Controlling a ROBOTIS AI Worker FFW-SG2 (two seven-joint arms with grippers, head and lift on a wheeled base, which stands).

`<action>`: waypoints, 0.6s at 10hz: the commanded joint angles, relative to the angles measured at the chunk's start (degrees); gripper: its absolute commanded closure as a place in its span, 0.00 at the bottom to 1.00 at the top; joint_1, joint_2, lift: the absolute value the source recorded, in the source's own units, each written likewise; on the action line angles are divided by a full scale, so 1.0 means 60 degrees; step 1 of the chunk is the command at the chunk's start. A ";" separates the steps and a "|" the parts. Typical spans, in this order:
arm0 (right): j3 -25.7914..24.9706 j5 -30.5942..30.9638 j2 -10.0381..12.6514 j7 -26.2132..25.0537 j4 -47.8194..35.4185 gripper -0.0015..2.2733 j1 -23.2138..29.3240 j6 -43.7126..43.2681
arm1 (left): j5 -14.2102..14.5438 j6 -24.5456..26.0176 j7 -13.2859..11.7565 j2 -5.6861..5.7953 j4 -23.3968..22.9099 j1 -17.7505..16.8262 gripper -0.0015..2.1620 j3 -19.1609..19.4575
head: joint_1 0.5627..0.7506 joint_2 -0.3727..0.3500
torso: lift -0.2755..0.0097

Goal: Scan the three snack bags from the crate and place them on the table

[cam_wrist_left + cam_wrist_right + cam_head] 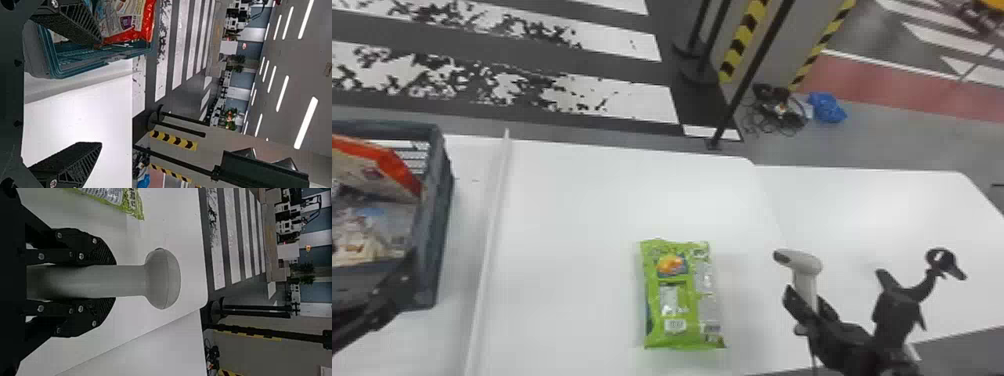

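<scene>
Three snack bags come under our inspection. The green bag (677, 300) lies flat on the white table (572, 215), its printed side up, between the crate (434, 215) and the scanner (804, 262). The other two we record inside the crate at the robot's left: the red-edged bag (372, 170) leans toward the far side, and the pale bag (377, 230) with a blue patch lies nearer to us.

We note the right claw (810, 306) closed about the handle of the scanner, a finger pressed to either side. The scanner stands upright in that grip, near the green bag, and the dark end of its head is turned to the robot's left. We observe the left claw (394, 287) beside the crate's near right part, its two fingers set wide apart in the left wrist view.

To the right of the scanner we find a black stand (899, 300) with a curved arm ending in a ring. A raised white strip (492, 215) runs between the crate and the green bag. On the floor beyond the table we log a blue bundle (826, 107), with a heap of dark cables (779, 110) just beside it.
</scene>
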 commanded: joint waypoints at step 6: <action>0.1215 -0.0812 0.0865 0.0040 -0.1709 0.95 0.2757 -0.0080 | 0.0046 -0.0637 0.0011 0.0025 0.0503 -0.0145 0.04 -0.0130 | 0.70 0.04 | 0.84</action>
